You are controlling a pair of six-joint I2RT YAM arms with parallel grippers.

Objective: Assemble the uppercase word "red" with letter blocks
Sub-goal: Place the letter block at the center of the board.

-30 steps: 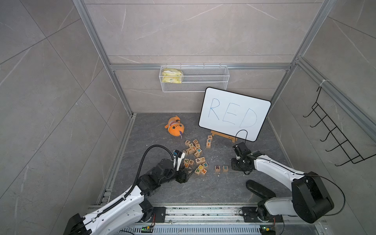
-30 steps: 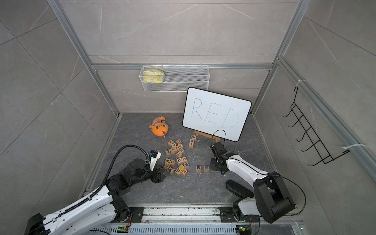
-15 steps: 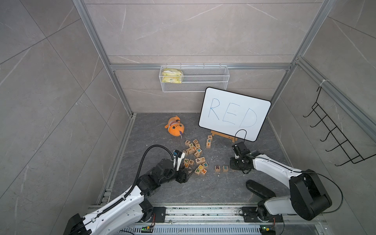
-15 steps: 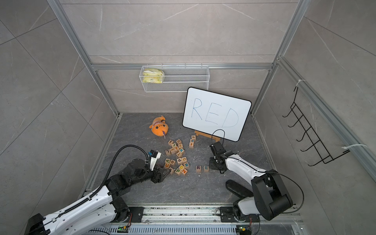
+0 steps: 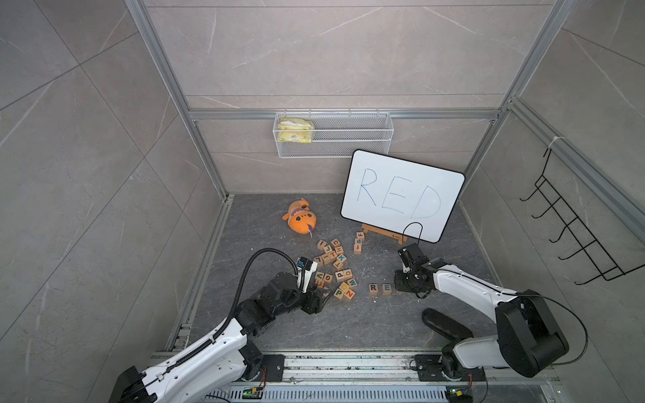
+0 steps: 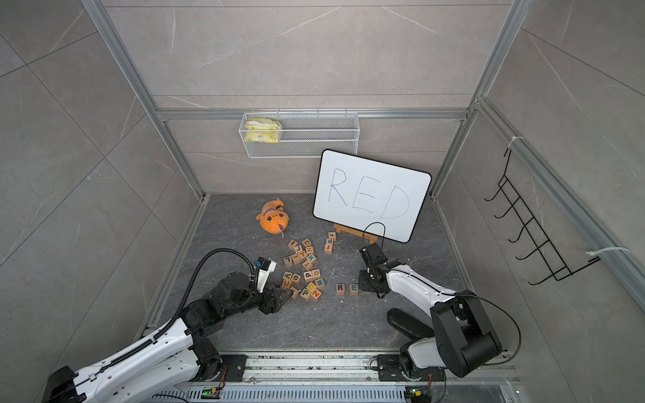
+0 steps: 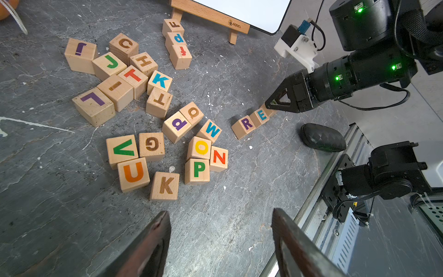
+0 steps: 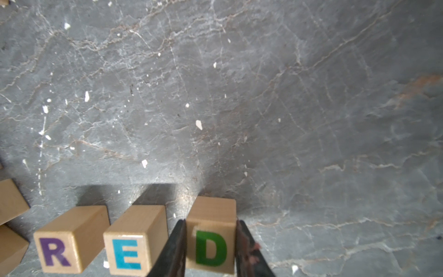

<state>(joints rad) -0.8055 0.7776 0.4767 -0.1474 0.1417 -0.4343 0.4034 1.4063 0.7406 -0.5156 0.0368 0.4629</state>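
My right pincer (image 8: 210,224) is clamped on the green D block (image 8: 211,249), with one finger in the gap beside the blue E block (image 8: 128,249). The purple R block (image 8: 56,250) sits next along, so all three make a row on the grey floor (image 8: 263,108). My left pincer (image 7: 219,213) hangs empty, fingers apart, near the loose pile of blocks (image 7: 158,102).

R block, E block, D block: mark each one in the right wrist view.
R block (image 8: 56,251), right wrist view, on its purple-lettered face.
E block (image 8: 127,254), right wrist view, on its blue-lettered face.
D block (image 8: 211,249), right wrist view, on its green-lettered face.
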